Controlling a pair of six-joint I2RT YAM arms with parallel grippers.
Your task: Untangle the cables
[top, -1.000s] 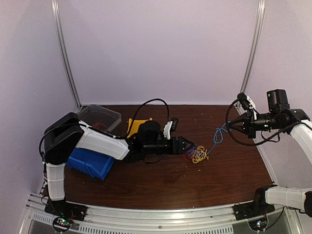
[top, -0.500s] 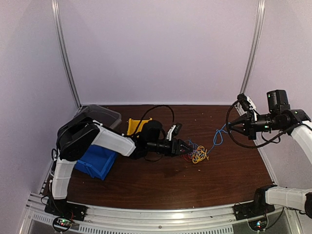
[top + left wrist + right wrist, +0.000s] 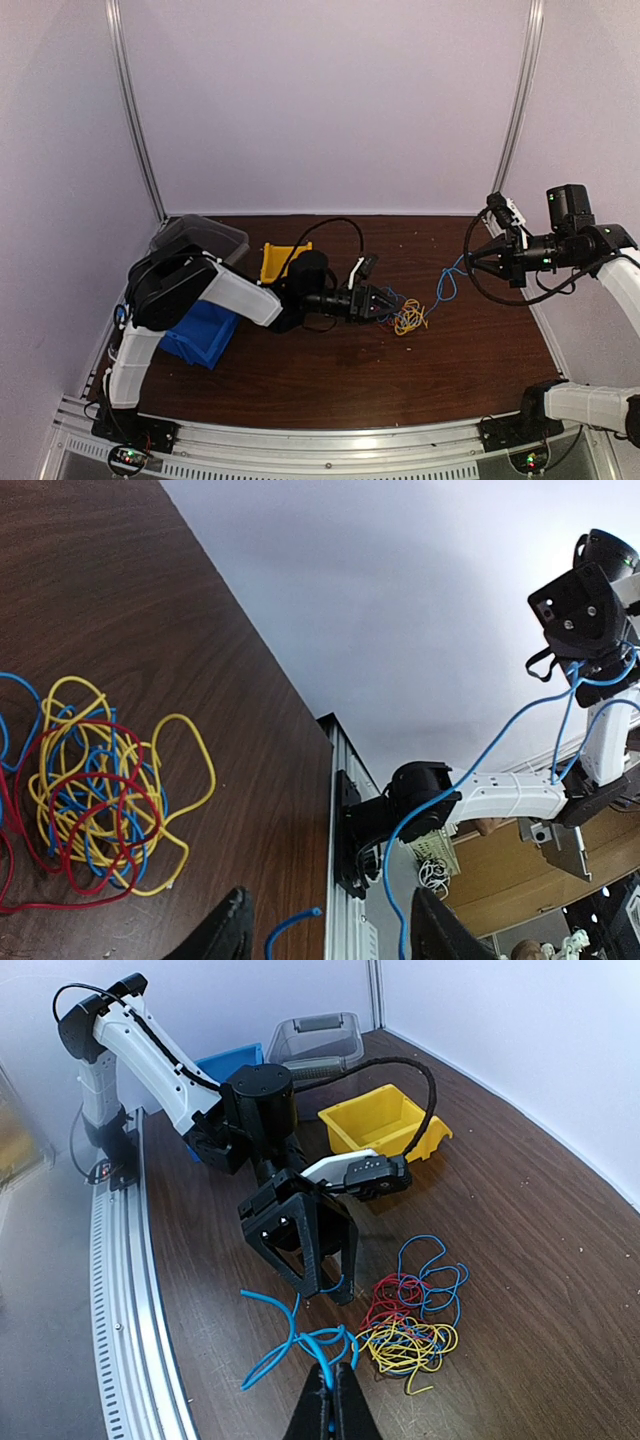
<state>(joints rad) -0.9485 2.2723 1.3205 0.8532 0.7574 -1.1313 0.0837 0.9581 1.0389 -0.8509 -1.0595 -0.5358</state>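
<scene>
Pale walls (image 3: 330, 110) are noted around a dark wooden table (image 3: 400, 370). A blue bin (image 3: 200, 335), a clear box (image 3: 200, 238) and a yellow bin (image 3: 278, 258) are seen at left. The cables (image 3: 405, 315) are heaped mid-table, just ahead of the left gripper (image 3: 385, 300), whose jaws are parted and hold nothing. One blue cable (image 3: 310, 1345) is pinched in the raised right gripper (image 3: 472, 258). Compared with a second ago, the left arm's elbow is swung inward and the right gripper is unmoved.

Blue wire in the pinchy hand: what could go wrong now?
1. The right gripper is shut on the blue wire. If that wire is caught in the pile, pulling may tighten the tangle or drag the whole pile along.
2. The left gripper stands open right beside the pile. Closing there, it might pinch several wires at once, or miss the thin one.
</scene>
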